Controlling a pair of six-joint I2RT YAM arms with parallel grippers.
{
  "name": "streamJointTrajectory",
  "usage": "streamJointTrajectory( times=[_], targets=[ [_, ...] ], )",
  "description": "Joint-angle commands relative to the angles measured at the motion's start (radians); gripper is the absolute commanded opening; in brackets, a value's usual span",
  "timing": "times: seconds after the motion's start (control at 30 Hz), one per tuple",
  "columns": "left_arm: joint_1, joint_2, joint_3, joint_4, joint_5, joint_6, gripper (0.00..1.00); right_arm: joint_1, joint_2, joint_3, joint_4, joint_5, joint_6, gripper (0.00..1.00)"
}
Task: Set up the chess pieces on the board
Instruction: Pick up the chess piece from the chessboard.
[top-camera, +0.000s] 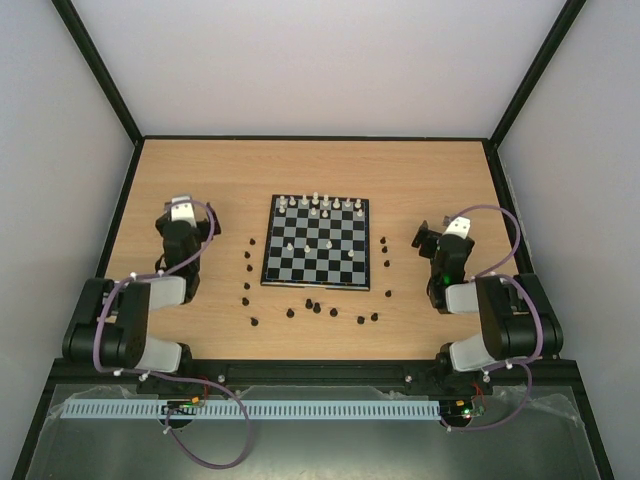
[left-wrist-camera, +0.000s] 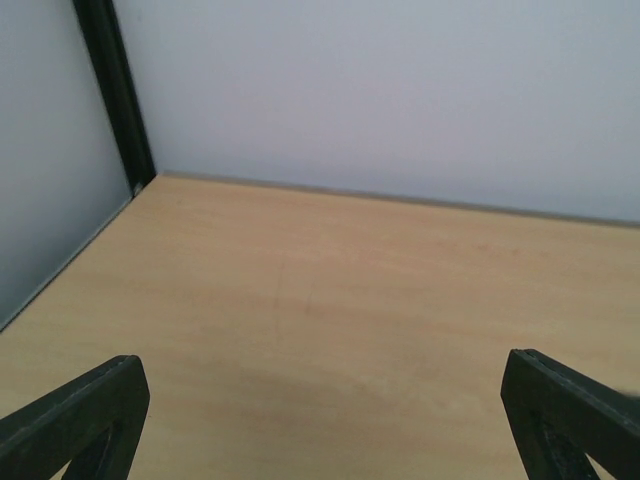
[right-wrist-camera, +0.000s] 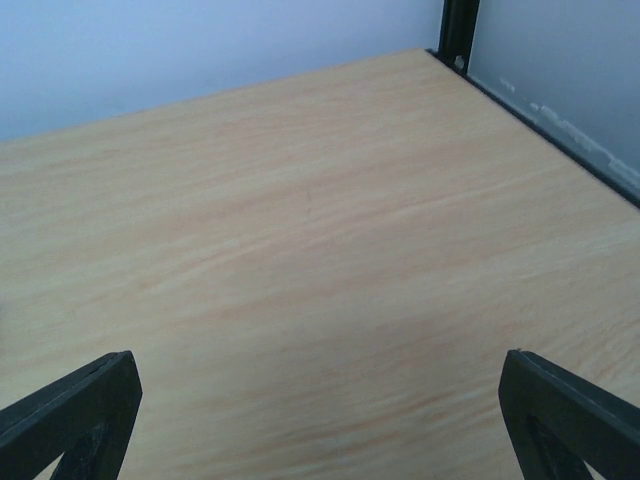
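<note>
The chessboard (top-camera: 317, 242) lies flat at the table's middle. Several white pieces (top-camera: 316, 205) stand along its far rows, and a few more stand mid-board (top-camera: 327, 243). Several dark pieces lie on the wood left of the board (top-camera: 247, 268), in front of it (top-camera: 318, 307) and to its right (top-camera: 384, 244). My left gripper (top-camera: 182, 206) is left of the board, open and empty; its wrist view shows only bare wood between the fingertips (left-wrist-camera: 90, 415). My right gripper (top-camera: 428, 236) is right of the board, open and empty, with bare wood between its fingertips (right-wrist-camera: 565, 415).
Black frame posts and pale walls bound the wooden table (top-camera: 450, 180) on three sides. A corner post (left-wrist-camera: 115, 90) shows in the left wrist view, another (right-wrist-camera: 458, 30) in the right wrist view. A ribbed white strip (top-camera: 300, 409) runs along the near edge.
</note>
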Motion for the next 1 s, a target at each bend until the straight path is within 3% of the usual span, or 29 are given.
streamJointTrajectory(
  times=[0.0, 0.1, 0.3, 0.5, 0.63, 0.73, 0.87, 0.97],
  targets=[
    [-0.025, -0.078, 0.095, -0.226, 0.047, 0.0, 1.0, 0.007, -0.122, 0.155, -0.328, 0.063, 0.067, 0.99],
    [-0.061, -0.134, 0.111, -0.297, 0.093, -0.009, 1.0, 0.008, -0.212, 0.271, -0.569, -0.011, 0.137, 0.99],
    [-0.189, -0.271, 0.217, -0.471, 0.078, -0.104, 0.99, 0.009, -0.377, 0.49, -0.881, -0.15, 0.243, 0.99],
    [-0.2, -0.258, 0.503, -0.708, 0.142, -0.339, 0.99, 0.008, -0.366, 0.65, -0.972, -0.569, 0.301, 0.98],
    [-0.201, -0.2, 0.694, -0.849, 0.19, -0.396, 0.99, 0.005, -0.361, 0.661, -1.089, -0.451, 0.481, 0.99],
    [-0.193, -0.151, 0.789, -0.915, 0.261, -0.389, 0.99, -0.001, -0.325, 0.671, -1.091, -0.56, 0.455, 0.99],
    [-0.081, -0.107, 0.746, -0.89, 0.54, -0.406, 1.0, 0.013, -0.217, 0.725, -1.167, -0.551, 0.386, 0.99],
    [-0.026, -0.067, 0.723, -0.905, 0.653, -0.375, 1.0, 0.068, -0.133, 0.781, -1.26, -0.455, 0.33, 0.99]
  ],
)
